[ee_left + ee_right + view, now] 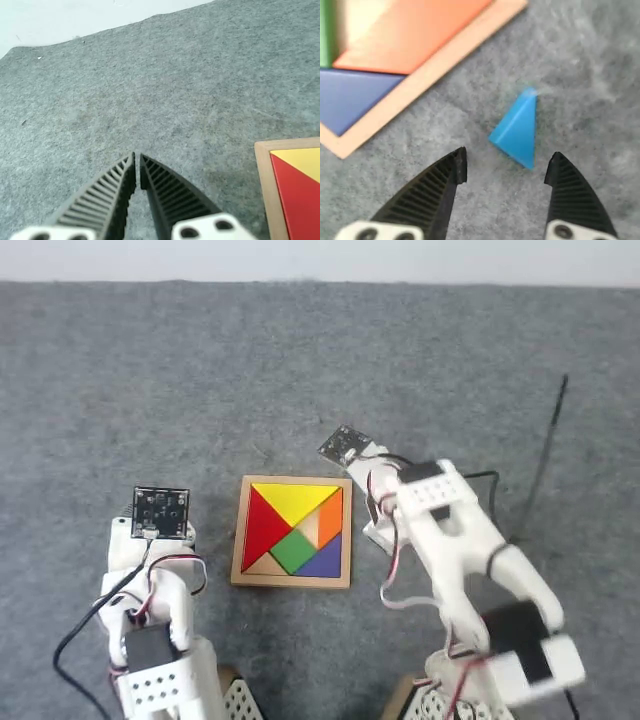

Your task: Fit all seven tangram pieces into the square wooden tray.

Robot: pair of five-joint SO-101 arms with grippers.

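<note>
The square wooden tray (290,582) lies mid-table holding a yellow (295,502), red (265,530), orange (331,520), green (293,552) and dark blue piece (325,562). Two small pale triangles (312,530) between them could be bare wood or pieces; I cannot tell. A light blue triangle (517,127) lies on the mat just off the tray's corner (420,82). My right gripper (510,160) hovers open over it, one finger on each side, not touching. My left gripper (136,159) is shut and empty above bare mat, left of the tray's rim (263,175).
Grey felt mat (150,380) covers the table, with wide free room behind and left of the tray. The right arm (440,515) stretches along the tray's right side. The left arm (150,580) sits at the front left. A dark cable (545,460) runs at the right.
</note>
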